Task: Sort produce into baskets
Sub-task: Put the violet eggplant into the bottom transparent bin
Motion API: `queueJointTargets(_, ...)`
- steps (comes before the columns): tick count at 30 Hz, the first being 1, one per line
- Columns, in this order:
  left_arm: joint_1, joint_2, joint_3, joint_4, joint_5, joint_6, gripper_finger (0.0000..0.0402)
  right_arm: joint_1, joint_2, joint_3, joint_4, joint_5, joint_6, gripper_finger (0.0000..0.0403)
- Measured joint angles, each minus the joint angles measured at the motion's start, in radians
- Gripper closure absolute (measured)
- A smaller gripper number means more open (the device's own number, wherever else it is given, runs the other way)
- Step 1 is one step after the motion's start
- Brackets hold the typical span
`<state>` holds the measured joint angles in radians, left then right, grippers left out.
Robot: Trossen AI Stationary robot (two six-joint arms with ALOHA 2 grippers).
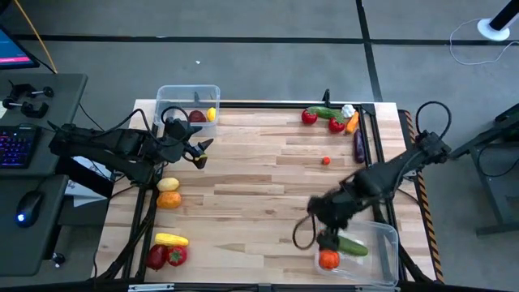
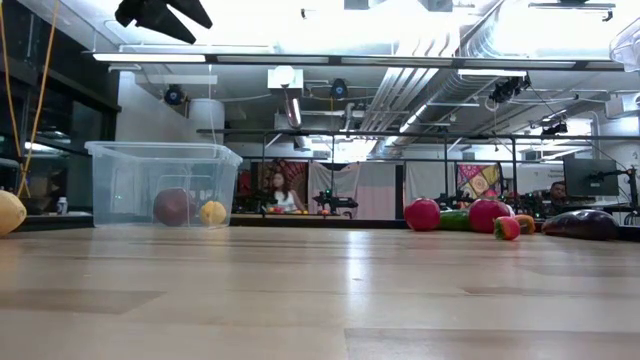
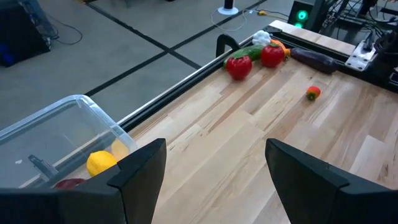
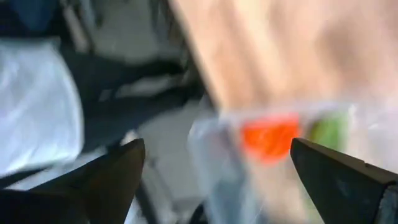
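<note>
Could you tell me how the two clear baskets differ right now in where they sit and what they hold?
The far-left basket holds a dark red piece and a yellow lemon; the near-right basket holds a green cucumber and an orange piece. The right gripper hovers over only the near-right one. Both are clear tubs.

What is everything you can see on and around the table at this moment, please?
Far-left tub: one, clear, far-left corner; holds a dark red fruit and a yellow lemon.
Near-right tub: one, clear, near-right corner; holds a green cucumber and an orange piece.
Far-right cluster: red, green, white, orange pieces, with a purple eggplant alongside.
Small red piece: one, alone on the table, right of centre.
Left-edge pair: yellow above orange.
Near-left group: one yellow, two red.
Keyboard and mouse: side desk, left.
Left gripper: open, beside the far-left tub.
Right gripper: open, over the near-right tub.
</note>
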<state>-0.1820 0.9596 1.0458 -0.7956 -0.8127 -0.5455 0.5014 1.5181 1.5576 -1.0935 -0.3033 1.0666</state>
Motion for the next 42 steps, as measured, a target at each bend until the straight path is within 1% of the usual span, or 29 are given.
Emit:
queueJointTargets(4,0.0,0.0,0.0,0.0,0.001,0.0,0.014,-0.064,0.0,0.122,-0.127,0.278,-0.206,0.0008)
queueJointTargets(6,0.0,0.0,0.0,0.0,0.012,0.0,0.014,-0.091,-0.001,0.172,-0.176,0.383,-0.28,0.0008)
queueJointTargets(10,0.0,0.0,0.0,0.009,0.062,0.0,0.014,-0.14,-0.002,0.217,-0.279,0.571,-0.249,0.0008)
queueJointTargets(13,0.0,0.0,0.0,0.009,0.077,-0.001,0.014,-0.198,-0.001,0.197,-0.428,0.649,-0.113,0.0008)
queueJointTargets(14,0.0,0.002,0.0,0.012,0.077,-0.001,0.014,-0.221,-0.001,0.178,-0.487,0.657,-0.052,0.0008)
queueJointTargets(15,0.0,0.002,0.0,0.018,0.077,-0.001,0.014,-0.247,-0.005,0.149,-0.492,0.662,-0.007,0.0008)
queueJointTargets(16,0.0,0.002,0.0,0.029,0.077,0.0,0.014,-0.274,-0.024,0.103,-0.468,0.656,-0.001,0.0008)
queueJointTargets(19,0.0,0.003,0.0,0.085,0.078,-0.001,0.014,-0.364,-0.084,-0.049,-0.39,0.596,-0.001,0.0008)
queueJointTargets(22,0.0,0.01,0.0,0.15,0.079,-0.001,0.014,-0.467,-0.144,-0.218,-0.376,0.55,-0.001,0.0008)
queueJointTargets(24,0.005,0.017,0.0,0.201,0.08,0.002,0.014,-0.542,-0.19,-0.329,-0.334,0.533,0.004,0.0008)
queueJointTargets(27,0.032,0.046,0.0,0.289,0.08,0.032,0.014,-0.658,-0.255,-0.469,-0.301,0.534,0.066,0.0008)
queueJointTargets(29,0.065,0.077,0.0,0.362,0.094,0.067,0.014,-0.736,-0.276,-0.535,-0.278,0.549,0.075,0.0008)
queueJointTargets(32,0.141,0.129,0.0,0.466,0.173,0.115,0.014,-0.841,-0.299,-0.599,-0.245,0.588,-0.004,0.0008)
queueJointTargets(35,0.232,0.184,0.0,0.533,0.279,0.131,0.014,-0.925,-0.296,-0.642,-0.158,0.611,-0.08,0.0008)
queueJointTargets(39,0.341,0.242,0.0,0.575,0.421,0.097,0.014,-1.009,-0.295,-0.691,-0.001,0.609,-0.204,0.0008)
queueJointTargets(42,0.404,0.267,0.0,0.587,0.503,0.094,0.014,-1.058,-0.295,-0.722,0.051,0.609,-0.235,0.0008)
